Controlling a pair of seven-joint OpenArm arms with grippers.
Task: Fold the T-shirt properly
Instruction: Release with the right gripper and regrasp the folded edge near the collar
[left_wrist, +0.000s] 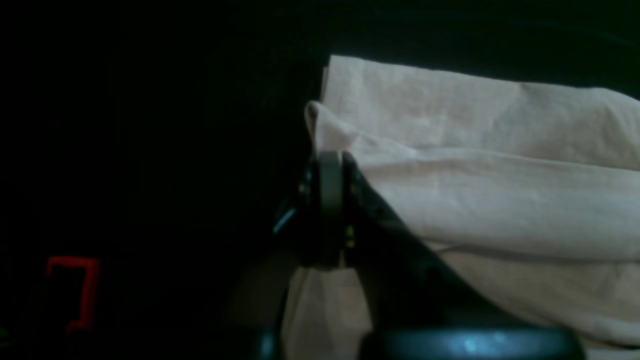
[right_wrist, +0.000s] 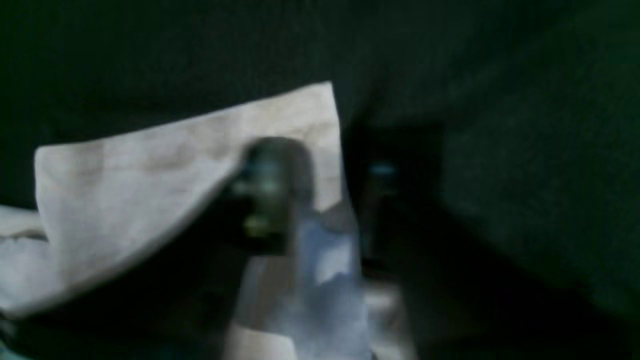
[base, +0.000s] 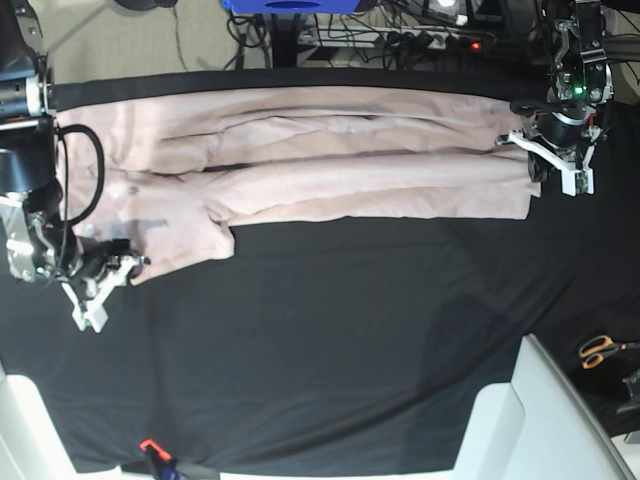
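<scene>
I have the T-shirt (base: 330, 165) stretched lengthwise across the far part of the desk (base: 330, 340), running from one arm to the other, folded into long overlapping bands with soft creases.

My left end effector (left_wrist: 331, 162) sits at one end of the shirt with its fingers pressed together on a fold of the pink fabric; in the left wrist view the cloth bunches up just above the fingertips and spreads away to the side in layered folds. In the base view this left end effector (base: 560, 160) is right at the shirt's edge.

My right end effector (right_wrist: 320, 200) is at the opposite end, at a corner of the shirt. The right wrist view is blurred; one finger (right_wrist: 272, 195) lies over the pale fabric and the other is dark beside the cloth's edge, with a gap between them. I cannot tell whether it grips the cloth.

A pair of orange-handled scissors (base: 600, 350) lies well apart from the left end effector, on the near side.
</scene>
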